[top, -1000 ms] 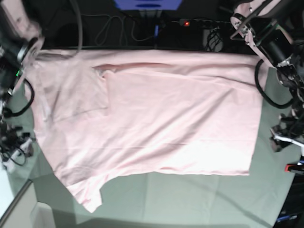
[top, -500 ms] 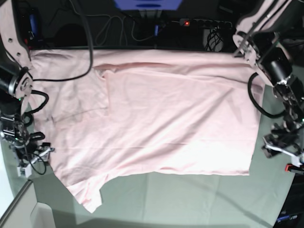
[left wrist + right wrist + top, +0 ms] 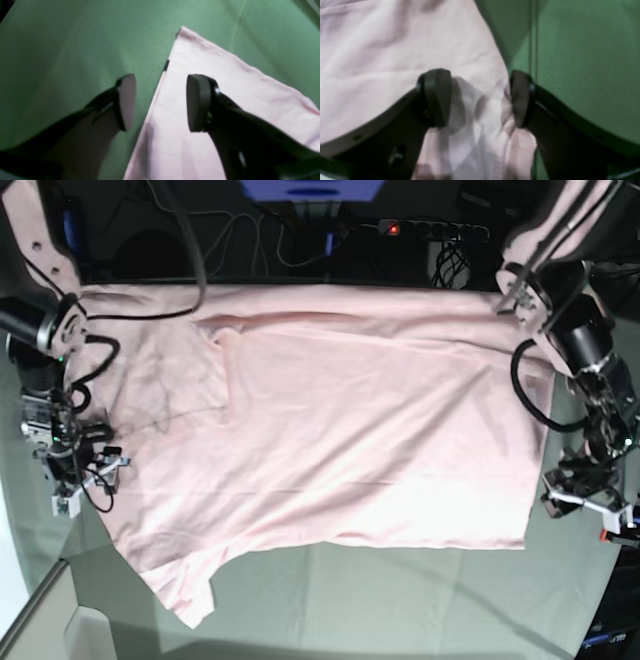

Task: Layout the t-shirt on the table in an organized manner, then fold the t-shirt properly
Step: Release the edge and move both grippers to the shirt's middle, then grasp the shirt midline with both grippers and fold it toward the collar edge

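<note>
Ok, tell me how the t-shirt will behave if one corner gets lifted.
The t-shirt looks thin and creased, so it will probably go limp and drape rather than hold its shape. Spread wide over the table, the rest would likely drag and wrinkle. Fabric already bunches between the right tool's open pads, so it should pinch easily.
</note>
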Controlling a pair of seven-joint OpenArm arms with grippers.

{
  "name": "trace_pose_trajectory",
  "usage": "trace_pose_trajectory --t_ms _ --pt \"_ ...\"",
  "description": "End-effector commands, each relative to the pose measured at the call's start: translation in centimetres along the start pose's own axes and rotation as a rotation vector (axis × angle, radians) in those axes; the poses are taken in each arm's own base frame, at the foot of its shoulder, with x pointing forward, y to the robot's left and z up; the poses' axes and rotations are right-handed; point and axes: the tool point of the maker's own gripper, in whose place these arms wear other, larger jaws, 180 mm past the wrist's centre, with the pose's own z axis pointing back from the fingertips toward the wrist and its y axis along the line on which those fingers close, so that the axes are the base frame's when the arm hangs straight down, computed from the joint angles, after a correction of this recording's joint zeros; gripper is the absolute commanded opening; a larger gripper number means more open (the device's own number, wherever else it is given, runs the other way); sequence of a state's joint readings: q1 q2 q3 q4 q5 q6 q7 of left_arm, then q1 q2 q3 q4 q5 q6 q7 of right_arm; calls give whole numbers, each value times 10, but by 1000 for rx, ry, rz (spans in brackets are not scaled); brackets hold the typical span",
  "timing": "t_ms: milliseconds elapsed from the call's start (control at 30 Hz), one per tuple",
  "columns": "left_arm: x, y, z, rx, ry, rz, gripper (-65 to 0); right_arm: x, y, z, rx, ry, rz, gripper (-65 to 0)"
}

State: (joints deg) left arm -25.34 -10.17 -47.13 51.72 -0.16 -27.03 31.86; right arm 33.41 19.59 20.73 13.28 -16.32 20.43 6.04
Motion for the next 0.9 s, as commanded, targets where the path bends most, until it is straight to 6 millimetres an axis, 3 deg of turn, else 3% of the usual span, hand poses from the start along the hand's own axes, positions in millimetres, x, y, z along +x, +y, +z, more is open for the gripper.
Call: trace_pose_trajectory --t_ms 0,233,367,533,633,867 --pt "32 1 1 -4 -72 -5 -334 23 -8 -1 -15 -42 4 -277" --pt "11 4 -18 -29 38 -1 -334 5 -10 2 -18 -12 5 -301" --pt "10 -13 -29 -58 -10 -49 -334 -5 -9 3 -16 3 5 -453" --pt "-18 3 -41 59 1 -15 -333 -7 -3 2 -7 5 3 -622" --pt "-25 5 -45 74 5 -48 -333 -7 -3 2 -7 5 3 -650" --pt "-35 10 -50 97 44 -87 -333 -7 0 2 -3 7 1 -650"
